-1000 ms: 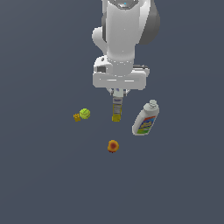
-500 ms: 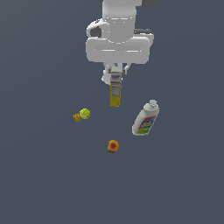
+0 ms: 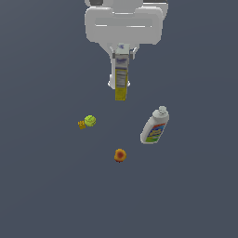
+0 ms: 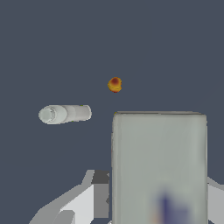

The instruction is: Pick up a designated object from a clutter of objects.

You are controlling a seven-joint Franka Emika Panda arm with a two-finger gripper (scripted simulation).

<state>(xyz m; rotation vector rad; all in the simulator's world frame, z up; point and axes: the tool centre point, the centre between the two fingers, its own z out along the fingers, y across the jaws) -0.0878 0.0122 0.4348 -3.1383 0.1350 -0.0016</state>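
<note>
My gripper [image 3: 121, 62] is shut on the designated object [image 3: 121, 82], a slim box with a white printed upper part and a yellow lower end. It hangs upright, lifted well above the floor. In the wrist view the designated object [image 4: 159, 166] fills the near field as a pale block between my fingers [image 4: 94, 194]. Below lies the rest of the clutter of objects: a yellow-green ball [image 3: 90, 121], a tiny yellow block [image 3: 82, 124], an orange round item [image 3: 120, 155] and a wide white bottle [image 3: 155, 126].
The wide white bottle [image 4: 64, 113] stands upright, and the orange round item [image 4: 114, 84] sits beyond it in the wrist view. The floor is a plain dark grey surface [image 3: 195, 195].
My gripper has risen steadily with the slim box held in it, moving up and away from the floor. The ball, block, orange item and wide bottle have stayed in place.
</note>
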